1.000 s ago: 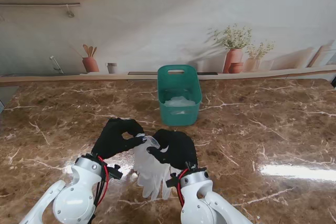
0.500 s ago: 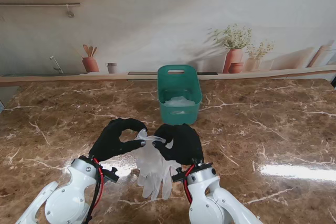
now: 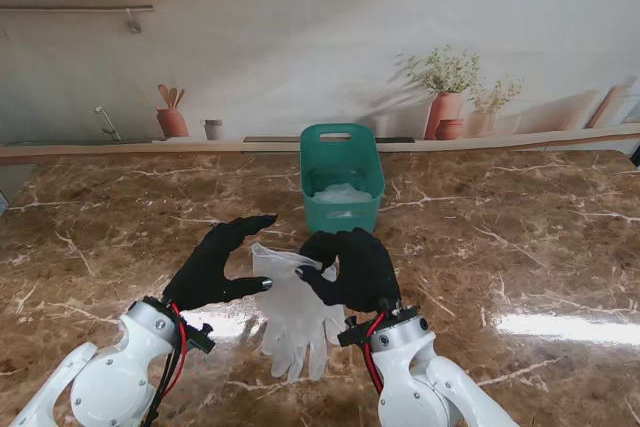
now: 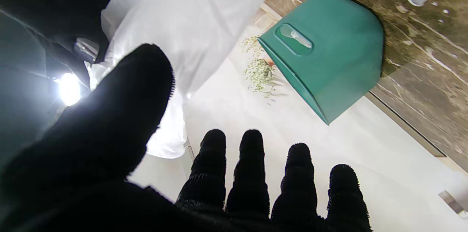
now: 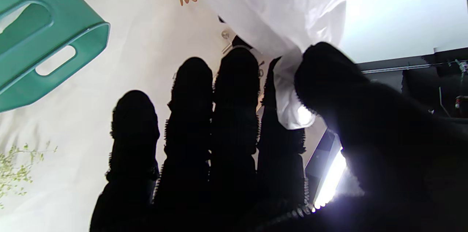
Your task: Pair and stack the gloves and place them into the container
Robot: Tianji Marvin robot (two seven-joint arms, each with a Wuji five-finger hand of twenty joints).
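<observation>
- The right hand (image 3: 352, 269) pinches the cuff of the white gloves (image 3: 290, 317), which hang at lower centre of the stand view.
- The left hand (image 3: 215, 262) is spread, holding nothing.
- Best to carry them over the green bin (image 3: 341, 183), keeping the pinch firm.
- The right wrist view alone shows thumb on cuff; the stand view shows gloves still outside the bin.
</observation>
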